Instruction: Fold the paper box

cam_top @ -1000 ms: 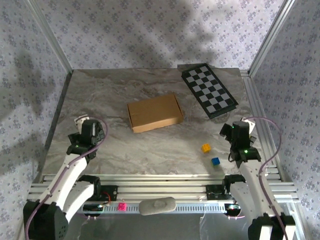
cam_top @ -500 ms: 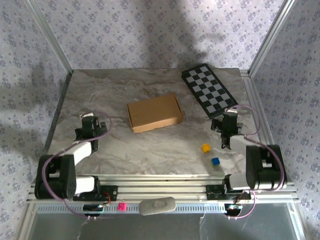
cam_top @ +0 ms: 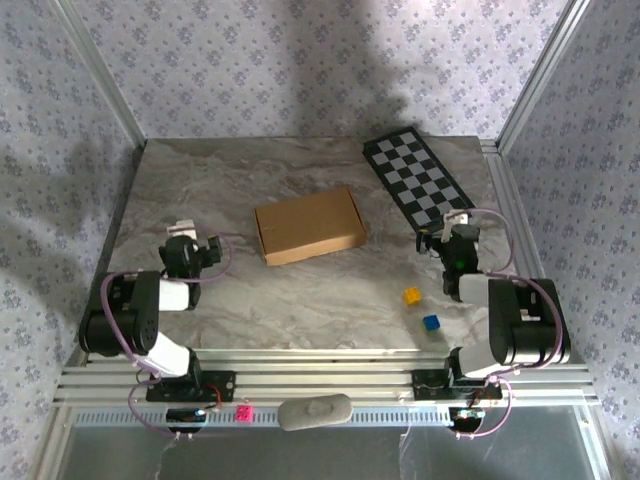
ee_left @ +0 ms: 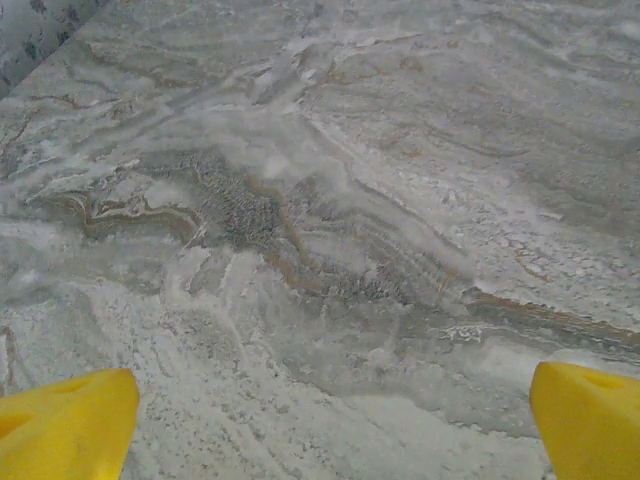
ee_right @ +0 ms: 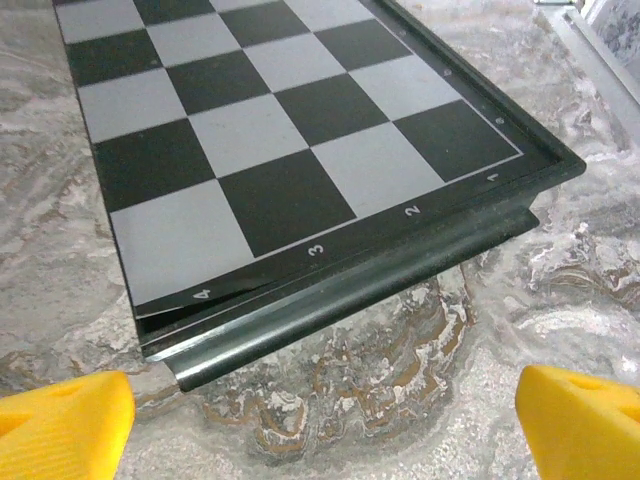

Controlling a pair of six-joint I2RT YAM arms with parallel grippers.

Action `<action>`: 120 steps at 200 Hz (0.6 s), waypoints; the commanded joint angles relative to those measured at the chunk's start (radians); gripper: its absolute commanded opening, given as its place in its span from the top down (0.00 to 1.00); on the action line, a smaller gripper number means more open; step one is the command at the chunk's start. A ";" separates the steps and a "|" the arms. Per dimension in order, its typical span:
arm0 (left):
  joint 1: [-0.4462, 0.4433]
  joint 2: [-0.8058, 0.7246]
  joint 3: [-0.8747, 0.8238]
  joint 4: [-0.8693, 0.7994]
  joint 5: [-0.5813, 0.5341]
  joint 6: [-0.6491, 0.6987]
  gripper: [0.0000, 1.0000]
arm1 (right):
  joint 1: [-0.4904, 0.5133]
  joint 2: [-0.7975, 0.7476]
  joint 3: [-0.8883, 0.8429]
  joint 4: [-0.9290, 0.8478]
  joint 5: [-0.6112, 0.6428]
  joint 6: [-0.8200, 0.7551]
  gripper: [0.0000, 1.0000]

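Both left gripper (cam_top: 183, 231) and right gripper (cam_top: 455, 221) flank the paper box (cam_top: 309, 225).

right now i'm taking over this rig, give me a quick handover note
Left gripper: open, holding nothing, low over the bare marble table.
Right gripper: open, holding nothing, facing the near edge of the checkered board.
Paper box: mid-table between the arms, lying as a flat, shallow closed shape, touched by neither gripper.
Also there: a yellow cube and a blue cube near the right arm.
Done: the box looks folded, with no flaps sticking out in the top view.
Left: probably nothing. Check that the closure is fully tucked, as it is too small to tell from here.
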 commanded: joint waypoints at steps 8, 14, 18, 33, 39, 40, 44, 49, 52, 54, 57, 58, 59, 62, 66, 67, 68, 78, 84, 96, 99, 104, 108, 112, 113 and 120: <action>-0.005 0.012 0.055 0.085 -0.026 0.020 0.00 | 0.006 0.085 -0.027 0.223 0.013 -0.025 0.00; -0.005 0.004 0.060 0.057 -0.025 0.016 0.00 | -0.001 0.064 0.002 0.122 0.008 -0.015 0.00; -0.004 0.002 0.062 0.052 -0.026 0.015 0.00 | -0.020 0.063 0.010 0.102 -0.026 -0.004 0.00; -0.005 0.003 0.061 0.057 -0.025 0.016 0.00 | -0.026 0.065 0.009 0.108 -0.032 -0.001 0.01; -0.004 0.007 0.060 0.065 -0.026 0.016 0.00 | -0.026 0.073 0.001 0.143 -0.036 0.000 0.00; -0.004 0.008 0.058 0.067 -0.027 0.016 0.00 | -0.027 0.074 0.001 0.144 -0.036 0.000 0.00; -0.006 0.008 0.058 0.070 -0.025 0.016 0.00 | -0.028 0.070 0.005 0.129 -0.036 0.000 0.00; -0.005 0.006 0.060 0.062 -0.025 0.015 0.00 | -0.028 0.069 0.008 0.118 -0.038 0.001 0.00; -0.004 0.004 0.060 0.059 -0.024 0.015 0.00 | -0.030 0.071 0.005 0.131 -0.039 0.002 0.00; -0.004 0.005 0.060 0.061 -0.025 0.015 0.00 | -0.029 0.072 0.004 0.136 -0.039 0.002 0.01; -0.005 0.007 0.060 0.064 -0.025 0.016 0.00 | -0.029 0.072 0.005 0.129 -0.040 0.002 0.01; -0.005 0.007 0.060 0.066 -0.025 0.016 0.00 | -0.029 0.072 0.005 0.125 -0.040 0.002 0.01; -0.005 0.007 0.059 0.067 -0.025 0.016 0.00 | -0.029 0.070 0.007 0.123 -0.041 0.002 0.00; -0.004 0.006 0.060 0.066 -0.025 0.016 0.00 | -0.029 0.068 0.009 0.121 -0.041 0.002 0.00; -0.004 0.007 0.060 0.061 -0.025 0.015 0.00 | -0.029 0.071 0.006 0.130 -0.039 0.002 0.00; -0.004 0.006 0.060 0.061 -0.025 0.015 0.00 | -0.029 0.071 0.006 0.132 -0.039 0.002 0.00; -0.004 0.006 0.060 0.061 -0.025 0.015 0.00 | -0.029 0.072 0.005 0.132 -0.039 0.002 0.00; -0.005 0.007 0.060 0.065 -0.024 0.017 0.00 | -0.029 0.069 0.007 0.126 -0.039 0.002 0.00; -0.004 0.006 0.060 0.062 -0.024 0.017 0.00 | -0.028 0.072 0.006 0.129 -0.039 0.000 0.00; -0.004 0.007 0.060 0.064 -0.025 0.017 0.00 | -0.026 0.070 0.004 0.130 -0.036 0.001 0.00; -0.005 0.006 0.060 0.062 -0.025 0.017 0.00 | -0.027 0.070 0.004 0.130 -0.036 0.000 0.00; -0.005 0.006 0.060 0.062 -0.025 0.017 0.00 | -0.027 0.069 0.003 0.129 -0.036 -0.001 0.00; -0.004 0.006 0.060 0.063 -0.025 0.016 0.00 | -0.026 0.069 0.004 0.130 -0.035 -0.001 0.00; -0.004 0.006 0.060 0.062 -0.024 0.017 0.00 | -0.027 0.070 0.004 0.131 -0.035 0.000 0.00; -0.004 0.006 0.060 0.062 -0.025 0.017 0.00 | -0.027 0.070 0.004 0.131 -0.035 -0.001 0.00; -0.004 0.006 0.060 0.062 -0.025 0.017 0.00 | -0.027 0.069 0.004 0.131 -0.035 -0.001 0.00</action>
